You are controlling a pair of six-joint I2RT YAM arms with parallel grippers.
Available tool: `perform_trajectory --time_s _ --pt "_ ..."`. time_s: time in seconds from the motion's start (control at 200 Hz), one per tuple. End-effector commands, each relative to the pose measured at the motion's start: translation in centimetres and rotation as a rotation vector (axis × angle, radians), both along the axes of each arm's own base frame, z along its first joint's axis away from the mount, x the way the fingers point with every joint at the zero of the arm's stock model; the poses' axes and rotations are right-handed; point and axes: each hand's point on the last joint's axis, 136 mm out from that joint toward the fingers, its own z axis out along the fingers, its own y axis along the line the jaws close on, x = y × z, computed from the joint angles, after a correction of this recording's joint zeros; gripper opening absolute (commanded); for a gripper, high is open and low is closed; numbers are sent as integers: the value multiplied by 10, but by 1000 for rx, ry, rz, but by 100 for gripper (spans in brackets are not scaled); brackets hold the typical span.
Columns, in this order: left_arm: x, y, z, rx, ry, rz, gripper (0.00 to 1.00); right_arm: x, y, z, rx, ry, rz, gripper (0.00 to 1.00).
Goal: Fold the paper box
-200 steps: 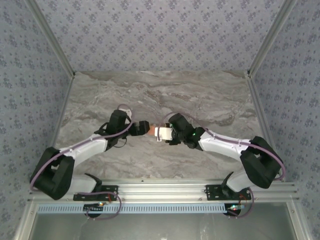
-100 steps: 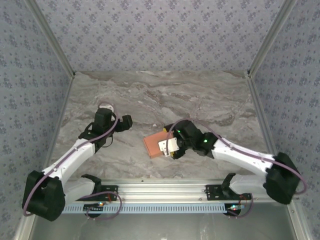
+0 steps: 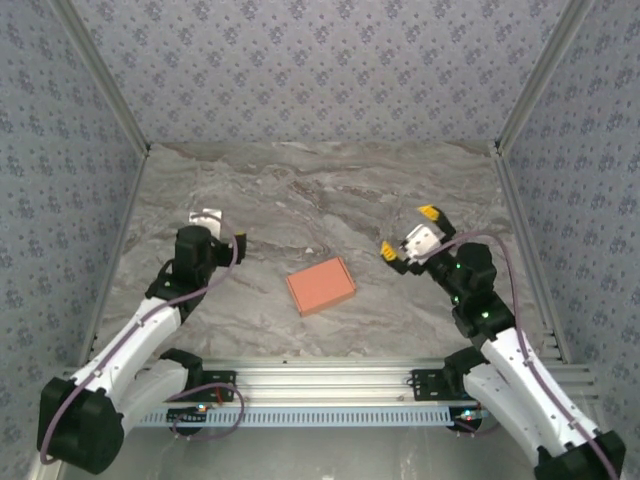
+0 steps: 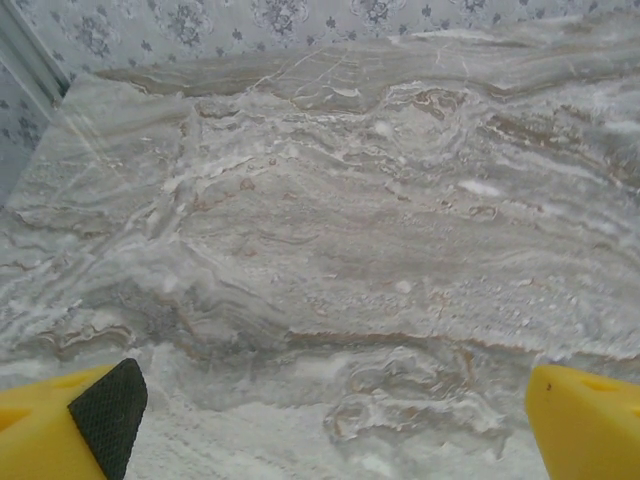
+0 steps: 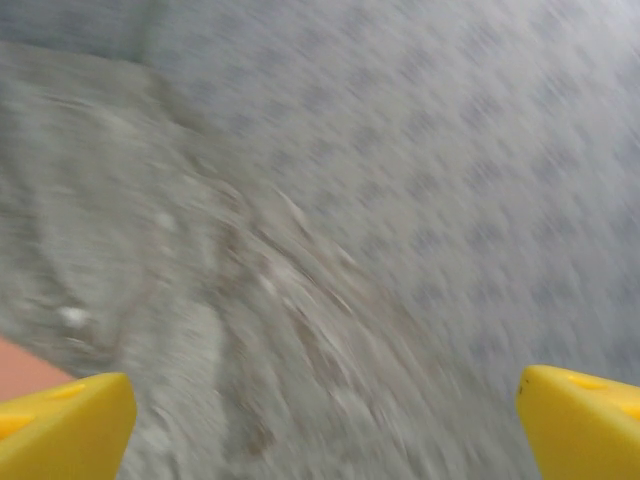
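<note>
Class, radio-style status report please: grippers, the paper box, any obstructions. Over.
Left gripper open, right gripper open, both holding nothing. Paper box closed, flat on table between arms. No obstructions seen.

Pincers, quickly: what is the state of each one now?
Left pincer: open, holding nothing.
Right pincer: open, holding nothing; paper box lies apart on the table.

Counter (image 3: 330,190), grey-and-brown marble pattern, veined lengthwise: bears one paper box (image 3: 321,286), salmon-orange, a closed flat rectangle, lying slightly askew about midway across, somewhat toward the near edge.
</note>
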Motion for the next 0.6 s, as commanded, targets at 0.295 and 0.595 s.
perform_trajectory --time_s 0.295,0.595 --pt "-1 39 -34 -50 -155 51 99 20 -145 -132 464 224 -655 100" --pt "30 48 -48 -86 -164 6 99 68 -134 -138 439 235 -559 100"
